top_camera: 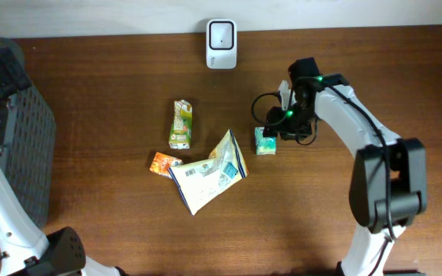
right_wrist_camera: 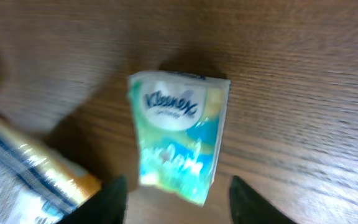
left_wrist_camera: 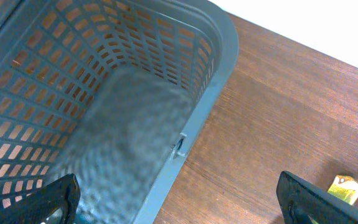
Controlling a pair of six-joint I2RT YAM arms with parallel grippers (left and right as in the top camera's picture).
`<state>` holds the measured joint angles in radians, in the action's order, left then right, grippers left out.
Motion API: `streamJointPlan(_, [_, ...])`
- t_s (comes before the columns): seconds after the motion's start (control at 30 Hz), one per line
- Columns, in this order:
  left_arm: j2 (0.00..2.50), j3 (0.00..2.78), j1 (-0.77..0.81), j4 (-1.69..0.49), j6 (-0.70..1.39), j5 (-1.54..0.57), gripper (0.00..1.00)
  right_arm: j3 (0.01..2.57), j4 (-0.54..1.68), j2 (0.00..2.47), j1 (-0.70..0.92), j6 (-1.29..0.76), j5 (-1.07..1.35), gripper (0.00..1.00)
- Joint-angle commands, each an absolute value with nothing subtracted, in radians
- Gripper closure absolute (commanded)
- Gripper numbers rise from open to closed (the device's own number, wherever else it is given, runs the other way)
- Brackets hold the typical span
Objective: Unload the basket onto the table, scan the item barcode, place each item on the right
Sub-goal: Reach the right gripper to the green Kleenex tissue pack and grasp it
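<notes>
My right gripper (right_wrist_camera: 180, 193) hovers over the Kleenex pack (right_wrist_camera: 178, 134), jaws partly open and empty, a finger either side of its near end. The pack lies on the table (right_wrist_camera: 303, 74), long axis pointing away from my wrist. My left gripper (left_wrist_camera: 179, 199), wide open, is well apart.

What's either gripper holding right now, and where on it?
Nothing yet. Right gripper straddles one end of the Kleenex pack, gaps on both sides; the pack lies on the table. Left gripper is open and empty above the basket.
</notes>
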<state>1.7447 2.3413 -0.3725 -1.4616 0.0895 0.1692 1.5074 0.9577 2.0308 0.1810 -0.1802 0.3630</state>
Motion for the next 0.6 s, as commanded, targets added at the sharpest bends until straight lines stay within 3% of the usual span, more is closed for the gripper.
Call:
streamJointPlan(0.0, [1.748,2.35,-0.376,-1.46,0.074,0.17,0.01,1.526,0.948,2.084,0.182,-0.161,0.362,0.56])
streamJointPlan(0.17, [1.748,2.35,-0.376,-1.46,0.074,0.17,0.01,1.519,0.923,2.103,0.178,-0.154,0.366,0.61])
streamJointPlan(0.33, [1.748,2.35,-0.376,-1.46,0.074,0.17,0.01,1.488,0.885,2.103,0.141,-0.123,0.434,0.76])
streamJointPlan(0.57, [1.748,2.35,-0.376,-1.46,0.074,0.17,0.01,1.377,0.791,2.103,0.112,-0.101,0.565,0.78])
